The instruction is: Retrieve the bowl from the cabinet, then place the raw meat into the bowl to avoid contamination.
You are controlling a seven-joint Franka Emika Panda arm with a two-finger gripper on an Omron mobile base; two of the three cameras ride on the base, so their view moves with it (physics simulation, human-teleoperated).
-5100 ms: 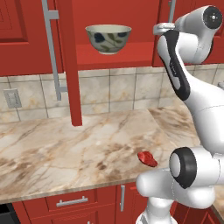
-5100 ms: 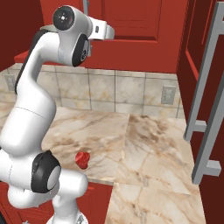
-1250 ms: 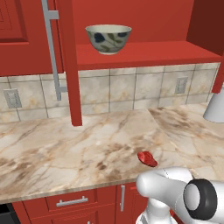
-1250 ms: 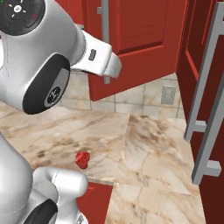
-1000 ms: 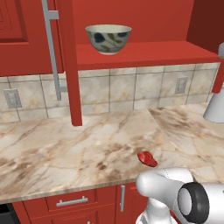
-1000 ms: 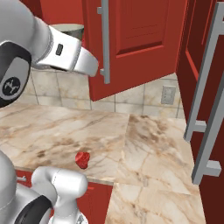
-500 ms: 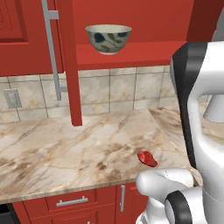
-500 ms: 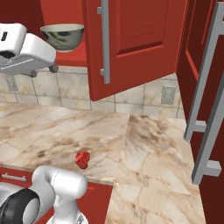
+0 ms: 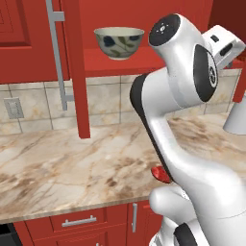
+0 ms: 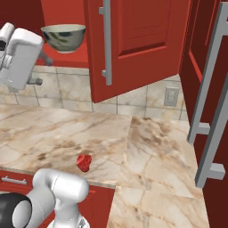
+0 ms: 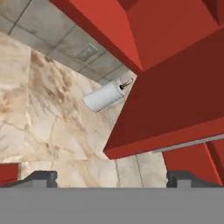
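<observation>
The cream-white bowl (image 9: 118, 42) (image 10: 63, 37) with dark leaf marks stands upright on the red shelf of the open cabinet (image 9: 144, 65) (image 10: 67, 60). My gripper (image 10: 39, 69) (image 11: 113, 178) hangs at about shelf height, out in front of the cabinet and apart from the bowl. Its fingertips (image 11: 41, 176) stand wide apart with nothing between them, so it is open. The raw meat (image 10: 83, 162), a small glossy red lump, lies on the marble counter near the front edge. In the left base view the raw meat (image 9: 160, 174) is half hidden behind my arm.
Open red cabinet doors with long silver handles (image 10: 106, 40) (image 9: 56, 48) flank the shelf, and another door (image 10: 209, 102) juts out at the right. A white roll (image 11: 105, 96) (image 9: 235, 120) lies on the counter by the tiled wall. Red drawers (image 9: 79, 222) sit below the counter.
My arm has swung up and across in front of the cabinet, and the hand now sits at shelf height. The bowl and the meat have not moved. The gripper stays open.
</observation>
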